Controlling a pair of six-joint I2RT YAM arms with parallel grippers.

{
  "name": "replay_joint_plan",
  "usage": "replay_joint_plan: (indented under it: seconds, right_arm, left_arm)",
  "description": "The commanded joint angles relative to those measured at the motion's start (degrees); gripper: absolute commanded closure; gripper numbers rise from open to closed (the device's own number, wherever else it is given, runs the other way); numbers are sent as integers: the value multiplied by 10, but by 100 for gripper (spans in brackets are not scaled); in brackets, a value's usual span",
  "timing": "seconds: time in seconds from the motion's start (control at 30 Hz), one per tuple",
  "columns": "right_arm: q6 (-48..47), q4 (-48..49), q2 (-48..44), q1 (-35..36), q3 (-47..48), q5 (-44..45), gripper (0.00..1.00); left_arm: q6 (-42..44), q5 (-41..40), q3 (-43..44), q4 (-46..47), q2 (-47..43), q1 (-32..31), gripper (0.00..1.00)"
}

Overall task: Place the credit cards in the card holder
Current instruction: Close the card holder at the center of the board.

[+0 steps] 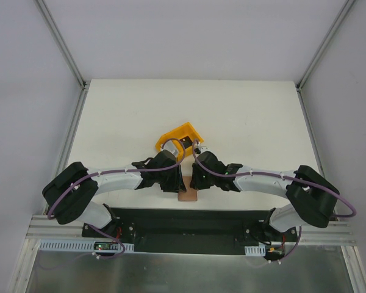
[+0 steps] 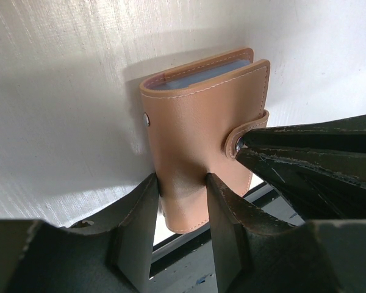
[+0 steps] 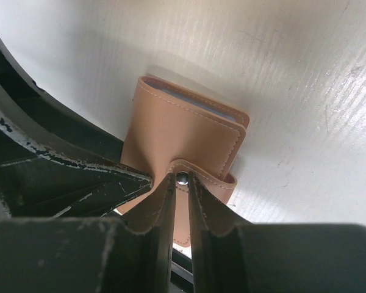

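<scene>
A: Left side?
B: Left gripper [image 2: 182,183] jaws clamped on the near end of the card holder [image 2: 201,110]. Holder is folded shut, at the near edge of the table [image 1: 232,110], between both arms.
A: Contents?
B: Grey-blue edges at its far end; cards or sleeves, cannot tell.
A: Right side?
B: Right gripper [image 3: 182,180] jaws pinched on the tab clasp [image 2: 230,145]. Yellow bin [image 1: 186,130] farther back, apart.

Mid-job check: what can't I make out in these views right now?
- Left wrist: only the top edge of the cards shows in the holder; the cover hides how many there are.
- Right wrist: the right gripper pinches the tab, hiding whether it is fastened.
- Top: the arms cover most of the holder and the near side of the bin.
</scene>
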Motion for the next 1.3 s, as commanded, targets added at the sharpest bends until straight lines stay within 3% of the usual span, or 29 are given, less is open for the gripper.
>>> replay_joint_plan:
  seconds: [0.0, 0.6, 0.8, 1.03, 1.27]
  right_arm:
    - [-4, -14, 11, 15, 13, -26, 84]
    - [-7, -22, -1, 19, 6, -21, 84]
    - [-6, -24, 1, 12, 5, 22, 81]
    - [-7, -27, 10, 5, 15, 12, 78]
    - [-2, -32, 2, 12, 5, -20, 85]
  left_arm:
    - [-8, -9, -10, -17, 2, -5, 64]
    - [-6, -26, -14, -17, -3, -6, 65]
    - [-1, -23, -15, -17, -4, -5, 65]
    - [-2, -22, -17, -17, -6, -5, 65]
    - [-4, -25, -15, -17, -5, -5, 65]
